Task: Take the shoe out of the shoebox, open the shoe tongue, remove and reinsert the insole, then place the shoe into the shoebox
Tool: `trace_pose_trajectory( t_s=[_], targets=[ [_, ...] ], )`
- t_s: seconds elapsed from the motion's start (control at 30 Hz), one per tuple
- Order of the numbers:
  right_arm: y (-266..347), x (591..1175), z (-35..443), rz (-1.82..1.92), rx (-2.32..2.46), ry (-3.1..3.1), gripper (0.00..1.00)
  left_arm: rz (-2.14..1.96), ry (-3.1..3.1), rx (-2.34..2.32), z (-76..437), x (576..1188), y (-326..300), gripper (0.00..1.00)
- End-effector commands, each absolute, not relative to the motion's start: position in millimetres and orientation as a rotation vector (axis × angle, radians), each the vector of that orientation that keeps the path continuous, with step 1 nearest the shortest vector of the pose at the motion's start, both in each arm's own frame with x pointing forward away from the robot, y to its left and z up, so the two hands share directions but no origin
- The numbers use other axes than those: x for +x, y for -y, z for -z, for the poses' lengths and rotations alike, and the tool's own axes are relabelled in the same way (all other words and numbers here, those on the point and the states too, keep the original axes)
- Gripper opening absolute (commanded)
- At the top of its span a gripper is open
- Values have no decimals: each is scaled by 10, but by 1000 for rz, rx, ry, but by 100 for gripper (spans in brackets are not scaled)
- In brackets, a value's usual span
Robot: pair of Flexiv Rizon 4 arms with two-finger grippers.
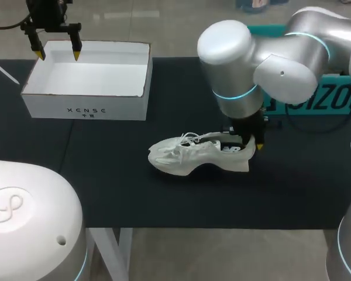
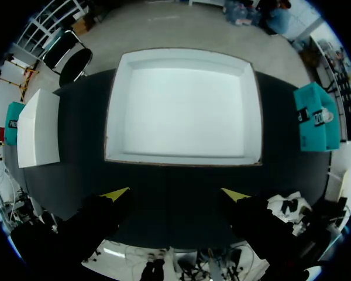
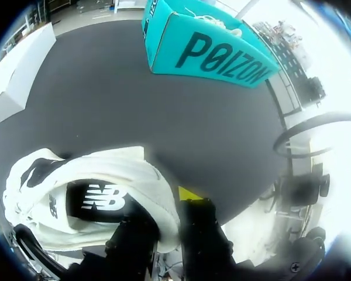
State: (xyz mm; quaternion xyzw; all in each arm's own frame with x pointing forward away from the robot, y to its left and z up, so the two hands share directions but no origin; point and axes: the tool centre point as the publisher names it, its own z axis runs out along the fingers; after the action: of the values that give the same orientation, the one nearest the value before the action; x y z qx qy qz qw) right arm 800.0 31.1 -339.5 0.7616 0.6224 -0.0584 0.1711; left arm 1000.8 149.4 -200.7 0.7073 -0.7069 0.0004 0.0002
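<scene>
Head view, left to right.

- Left claw (image 1: 58, 55): hangs above the far left corner of the shoebox (image 1: 85, 109). Fingers spread wide, nothing between them. The left wrist view confirms this: the left claw (image 2: 175, 196) has both yellow tips well apart and only bare worktop (image 2: 175, 211) between them, with the shoebox (image 2: 181, 159) just ahead.
- Shoebox: white, lid off, sits on the far left part of the dark worktop (image 1: 105, 187). The interior reads as plain white floor in both views.
- Shoe (image 1: 193, 155): white, out of the box, on the worktop near the middle and well apart from the shoebox. Sole down, toe pointing left, heel to the right, laces loose on top. In the left wrist view a bit of the shoe (image 2: 286, 205) shows beside one finger.
- Right claw (image 1: 251, 143): down at the heel end of the shoe, the arm coming in from the right.
- Right wrist view: the right claw (image 3: 167, 208) is closed on the shoe (image 3: 123, 164) at the heel. The white heel wall is pinched between the fingers, one inside the opening and one outside. Only the outer finger's yellow tip shows.
- Teal box (image 1: 316, 99): on the worktop at the far right, behind the right arm, and ahead of the claw in the right wrist view (image 3: 216, 55).
</scene>
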Motion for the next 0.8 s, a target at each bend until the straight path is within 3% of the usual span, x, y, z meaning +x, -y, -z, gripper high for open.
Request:
trace_pose_trajectory(
  t_s=[0.03, 0.3, 0.33, 0.37, 0.67, 0.8],
  targets=[
    [-489, 8113, 3577, 175, 2140, -1760, 0, -1, 2220, 2222, 2005, 10005, -1496, 100],
    [-486, 8240, 3746, 168, 2104, -1807, 0, -1, 2220, 2222, 2005, 10005, -1496, 100],
    [-481, 8237, 3761, 200, 2092, -1767, 36, -1, 2220, 2222, 2005, 10005, -1496, 100],
    [-473, 8240, 3772, 197, 2096, -1795, 100, -1, 2220, 2222, 2005, 10005, -1496, 100],
    [-421, 8134, 3353, 79, 2068, -1913, 100, -1, 2220, 2222, 2005, 10005, -1496, 100],
    [-535, 7916, 2972, -336, 1624, -2357, 100, -1, 2220, 2222, 2005, 10005, -1496, 100]
  ],
)
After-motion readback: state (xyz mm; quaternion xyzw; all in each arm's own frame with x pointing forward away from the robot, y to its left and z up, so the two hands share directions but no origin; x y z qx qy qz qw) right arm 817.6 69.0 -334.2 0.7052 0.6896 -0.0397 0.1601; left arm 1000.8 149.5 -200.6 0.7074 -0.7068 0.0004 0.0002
